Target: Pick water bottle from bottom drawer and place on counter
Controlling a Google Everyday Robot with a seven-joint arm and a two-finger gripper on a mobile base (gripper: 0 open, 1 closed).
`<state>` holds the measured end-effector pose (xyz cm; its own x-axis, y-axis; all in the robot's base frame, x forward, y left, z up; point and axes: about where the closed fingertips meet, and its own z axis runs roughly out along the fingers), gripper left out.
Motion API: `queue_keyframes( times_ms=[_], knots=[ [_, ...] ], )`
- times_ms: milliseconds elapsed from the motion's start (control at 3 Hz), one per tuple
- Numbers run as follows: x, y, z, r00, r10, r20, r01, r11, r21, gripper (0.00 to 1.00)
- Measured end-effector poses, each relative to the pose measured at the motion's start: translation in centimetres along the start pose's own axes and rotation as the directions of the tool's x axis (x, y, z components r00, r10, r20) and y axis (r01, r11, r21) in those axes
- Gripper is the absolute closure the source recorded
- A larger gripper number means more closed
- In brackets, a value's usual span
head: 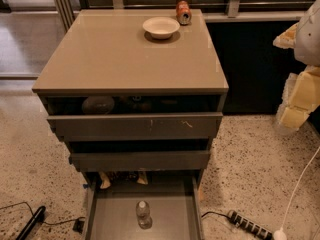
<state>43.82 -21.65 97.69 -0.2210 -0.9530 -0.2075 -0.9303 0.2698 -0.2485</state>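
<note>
The water bottle (144, 214) is a small clear bottle with a white cap. It stands upright on the flat grey floor of the bottom drawer (110, 219), which is pulled out at the bottom of the view. The counter (115, 54) is the glossy beige top of the grey cabinet. My gripper (300, 91) shows as white and pale yellow parts at the right edge. It is at about counter height, to the right of the cabinet, far above and right of the bottle, and holds nothing that I can see.
A white bowl (161, 27) and an orange soda can (183, 12) sit at the counter's back. The two upper drawers (135, 126) are partly pulled out. A power strip (248, 226) and cables lie on the speckled floor on both sides.
</note>
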Motion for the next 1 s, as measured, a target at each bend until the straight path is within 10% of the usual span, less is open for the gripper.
queue_keyframes(
  times_ms=[333, 1000],
  knots=[
    [0.0, 0.0, 0.0, 1.000, 0.000, 0.000, 0.000, 1.0000, 0.000, 0.00],
    [-1.0, 9.5, 7.8, 0.998, -0.057, 0.020, 0.059, 0.9770, -0.205, 0.00]
  ],
)
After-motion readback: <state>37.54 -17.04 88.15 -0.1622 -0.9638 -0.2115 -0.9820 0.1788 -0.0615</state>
